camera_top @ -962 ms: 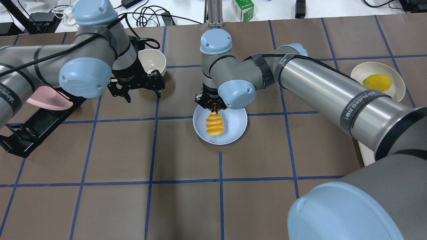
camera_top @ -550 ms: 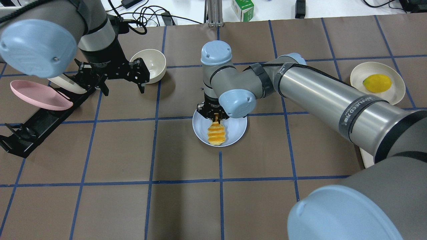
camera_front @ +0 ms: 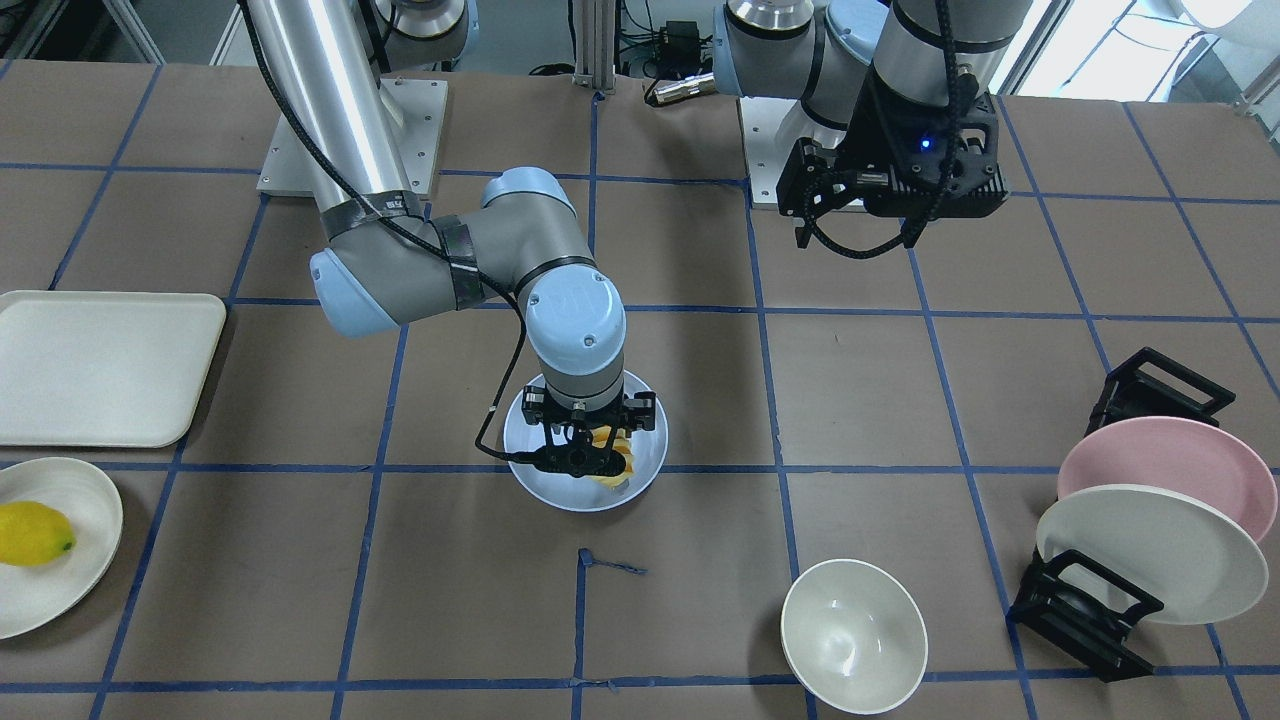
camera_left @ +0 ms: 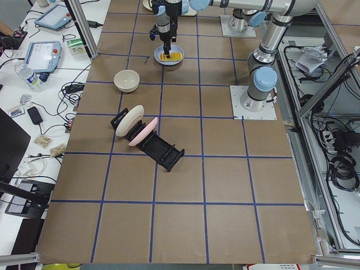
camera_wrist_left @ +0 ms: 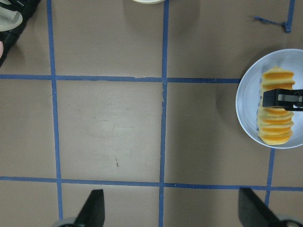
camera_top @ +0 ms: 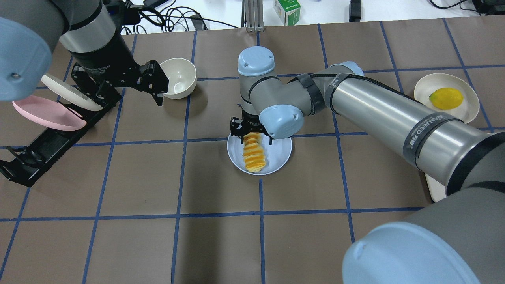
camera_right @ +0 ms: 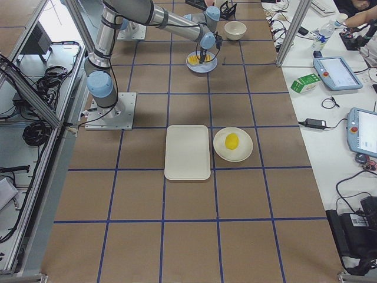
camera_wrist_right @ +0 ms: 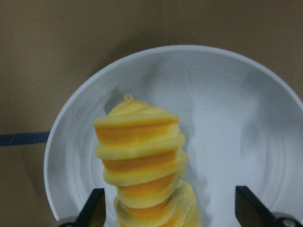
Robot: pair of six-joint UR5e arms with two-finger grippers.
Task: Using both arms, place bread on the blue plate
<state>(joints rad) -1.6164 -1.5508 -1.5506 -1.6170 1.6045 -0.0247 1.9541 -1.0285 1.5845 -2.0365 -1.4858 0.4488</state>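
Observation:
The bread point(camera_top: 254, 156) lies along the blue plate point(camera_top: 282, 152) near the table's middle. My right gripper point(camera_top: 251, 137) hangs over the bread's far end, open, with a finger on each side and neither touching it. In the right wrist view the bread point(camera_wrist_right: 142, 156) rests on the plate point(camera_wrist_right: 227, 118) between the wide-spread fingers point(camera_wrist_right: 94, 208). My left gripper point(camera_top: 118, 85) is open and empty, high above the table near the white bowl. Its wrist view looks down on the plate point(camera_wrist_left: 246, 104) and bread point(camera_wrist_left: 274, 127).
A white bowl point(camera_top: 179, 77) stands at the back left. A black rack point(camera_top: 47, 130) holds a pink plate point(camera_top: 43, 112) and a cream plate point(camera_top: 67, 92). A lemon point(camera_top: 446, 98) lies on a cream plate at the right, beside a cream tray point(camera_front: 100, 365).
My right gripper has lowered the bread onto the blue plate and opened, so the bread now lies flat. My left arm has risen and drawn back to the left.

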